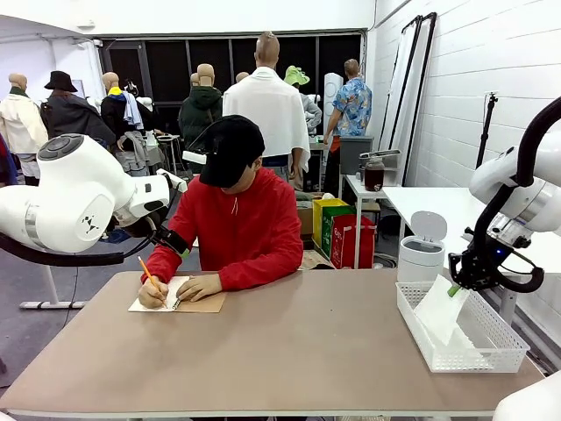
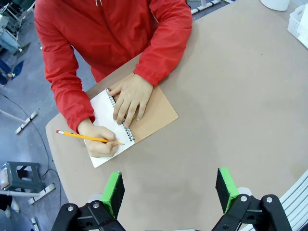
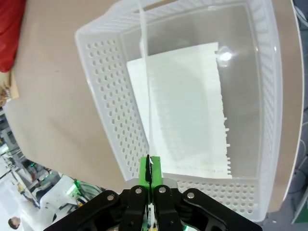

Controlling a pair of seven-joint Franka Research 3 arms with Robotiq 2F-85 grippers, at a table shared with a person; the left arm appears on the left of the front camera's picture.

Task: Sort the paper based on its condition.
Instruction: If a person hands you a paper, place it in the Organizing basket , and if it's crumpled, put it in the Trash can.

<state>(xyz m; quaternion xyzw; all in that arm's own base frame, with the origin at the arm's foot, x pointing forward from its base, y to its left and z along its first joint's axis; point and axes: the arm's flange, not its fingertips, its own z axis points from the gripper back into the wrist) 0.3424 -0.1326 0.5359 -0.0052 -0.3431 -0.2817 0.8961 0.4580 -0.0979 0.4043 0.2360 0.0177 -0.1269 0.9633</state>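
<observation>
My right gripper [image 1: 455, 287] hangs over the white mesh basket [image 1: 491, 351] at the table's right end, shut on a thin white sheet of paper [image 1: 438, 311] that dangles into the basket. In the right wrist view the held sheet [image 3: 147, 91] runs edge-on from the closed green pads [image 3: 148, 174], above another sheet [image 3: 187, 115] lying flat on the basket floor [image 3: 245, 96]. My left gripper [image 2: 169, 191] is open, high above the table's left part, with nothing between its fingers. A person in red writes with a yellow pencil [image 2: 86, 137] on a notebook page [image 2: 103, 113].
The spiral notebook's brown cover [image 1: 200, 304] lies open at the far left in front of the person, whose hands [image 2: 129, 98] rest on it. A small white lidded bin [image 1: 422, 248] stands behind the basket. My left arm [image 1: 79, 197] hovers at the left.
</observation>
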